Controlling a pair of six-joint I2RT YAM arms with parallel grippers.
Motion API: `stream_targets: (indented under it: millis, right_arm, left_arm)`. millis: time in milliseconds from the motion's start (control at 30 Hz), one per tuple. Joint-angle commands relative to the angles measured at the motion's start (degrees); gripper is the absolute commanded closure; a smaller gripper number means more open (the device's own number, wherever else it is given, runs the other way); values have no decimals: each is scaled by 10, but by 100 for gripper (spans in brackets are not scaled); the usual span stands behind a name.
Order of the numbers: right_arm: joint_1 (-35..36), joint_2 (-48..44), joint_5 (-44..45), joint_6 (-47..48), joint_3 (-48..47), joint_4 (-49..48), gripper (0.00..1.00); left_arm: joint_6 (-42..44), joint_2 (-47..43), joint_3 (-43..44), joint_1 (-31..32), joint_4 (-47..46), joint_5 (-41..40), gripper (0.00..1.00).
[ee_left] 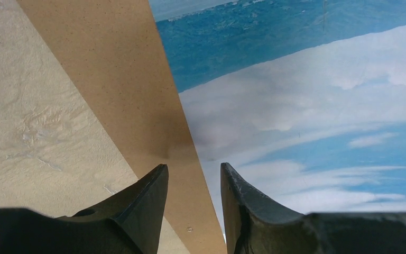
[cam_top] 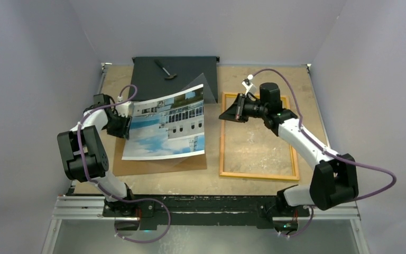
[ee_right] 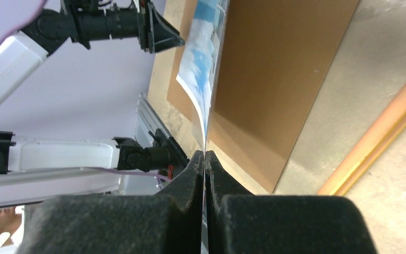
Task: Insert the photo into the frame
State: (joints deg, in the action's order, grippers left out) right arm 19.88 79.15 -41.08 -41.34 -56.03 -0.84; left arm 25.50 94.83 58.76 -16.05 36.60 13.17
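While raised on its right side and sagging toward the left – the photo [cam_top: 166, 124], print side up, building and cloudy sky showing, over the brown board [cam_top: 153, 166]. Right gripper [cam_top: 223, 115]: closed tight on clear film just past the photo's right edge, the sheet seen edge-on between the pads in the wrist view. Left gripper [cam_top: 127, 126]: jaws parted, nothing between them, tips at the photo's left edge above the board's bare margin. A clear film corner poking out past the photo's far right corner.

Frame [cam_top: 259, 175]: flat on the table [cam_top: 211, 182], just right of the photo, worn tabletop showing through it – right gripper over its far left corner. Bare strip of table between board and arm bases; narrow margin right of the frame. Black box [cam_top: 190, 69] at the far edge, a small dark tool [cam_top: 165, 70] lying on top.
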Motion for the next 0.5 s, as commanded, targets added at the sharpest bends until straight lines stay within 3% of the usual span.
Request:
stream_targets:
  millis: [0, 100, 233, 467]
  right_arm:
    - [-34, -41, -7, 39, -43, 49, 100]
    - [-53, -53, -1, 63, -67, 86, 100]
    - [-83, -66, 20, 91, -103, 135, 100]
    - [-141, -83, 53, 114, -182, 194, 100]
  left_arm:
    - [-1, -7, 24, 0, -2, 2, 60]
    - [-1, -11, 46, 0, 14, 10, 58]
    - [-7, -19, 62, 11, 27, 14, 47]
    - [-20, -22, 58, 49, 23, 3, 40]
